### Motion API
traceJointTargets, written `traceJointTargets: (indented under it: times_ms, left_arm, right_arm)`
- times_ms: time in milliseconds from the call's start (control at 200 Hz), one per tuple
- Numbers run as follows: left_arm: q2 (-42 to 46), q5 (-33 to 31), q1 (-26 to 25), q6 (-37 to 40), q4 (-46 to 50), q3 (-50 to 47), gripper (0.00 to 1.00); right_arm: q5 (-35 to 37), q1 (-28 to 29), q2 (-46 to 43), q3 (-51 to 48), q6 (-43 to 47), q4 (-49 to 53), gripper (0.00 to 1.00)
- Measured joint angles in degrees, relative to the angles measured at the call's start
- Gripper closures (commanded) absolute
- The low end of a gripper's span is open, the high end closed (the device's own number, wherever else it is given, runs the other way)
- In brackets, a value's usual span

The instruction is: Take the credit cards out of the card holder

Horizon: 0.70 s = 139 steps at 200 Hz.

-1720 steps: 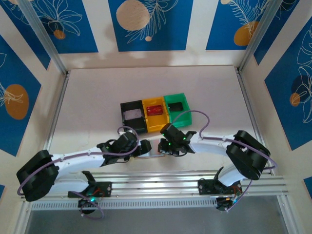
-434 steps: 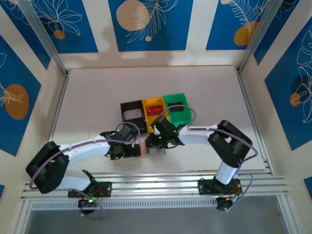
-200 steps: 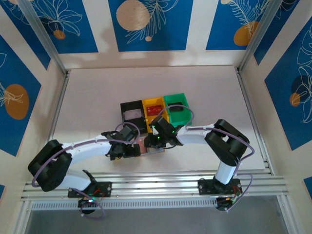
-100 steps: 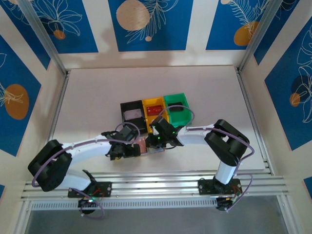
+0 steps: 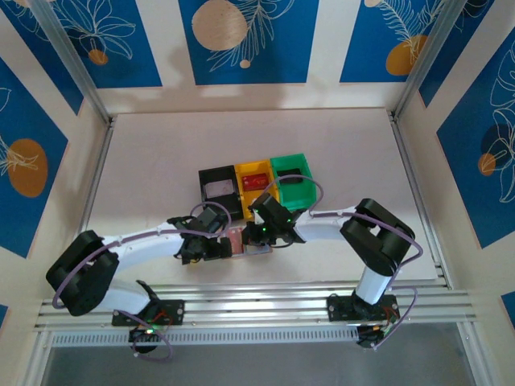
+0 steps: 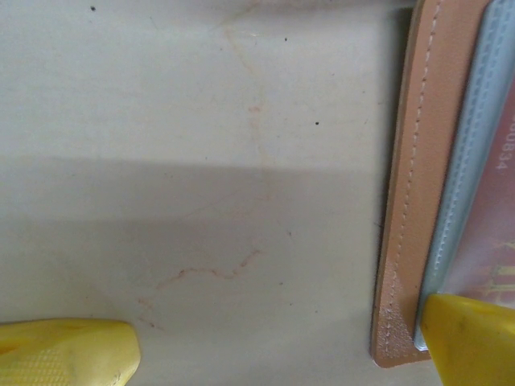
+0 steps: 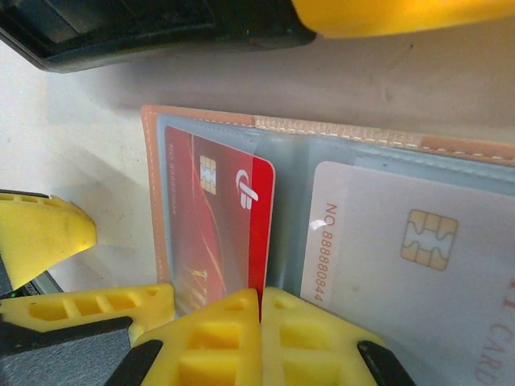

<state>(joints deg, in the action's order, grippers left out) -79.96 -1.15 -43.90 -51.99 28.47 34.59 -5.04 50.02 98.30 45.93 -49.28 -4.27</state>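
Arms (image 5: 137,241) stretched low over card holder (image 7: 338,129); left gripper (image 6: 278,342) spread wide, right gripper (image 7: 259,301) closed at red card (image 7: 217,233)

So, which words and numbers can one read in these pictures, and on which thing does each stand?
"NO. 888880844": printed sideways on the white card in the holder.
"CARD": on the same card, at the picture's edge; the letters before it are cut off.
"...834": on a pinkish card in the left wrist view, blurred and cut off.
On the red card: a white logo and gold letters, not readable.
Top view: nothing readable.
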Motion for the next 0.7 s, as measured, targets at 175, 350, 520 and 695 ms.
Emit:
traceJointTargets:
  times_ms: [175, 350, 520, 695]
  left_arm:
    - [0.0, -0.1, 0.0, 0.0, 0.0, 0.0, 0.01]
    - [1.5, -0.4, 0.0, -0.2, -0.4, -0.7, 0.0]
    - [3.4, -0.4, -0.1, -0.2, -1.3, -1.2, 0.0]
    - [3.7, -0.3, -0.1, -0.2, -1.5, -1.2, 0.0]
  right_arm:
    - [0.3, 0.0, -1.0, -0.6, 0.4, 0.3, 1.0]
    - [0.5, 0.0, -1.4, -0.8, 0.8, 0.7, 1.0]
    - [0.5, 0.0, -1.8, -1.1, 1.0, 0.9, 1.0]
    - [0.5, -0.2, -2.6, -1.5, 1.2, 0.9, 1.0]
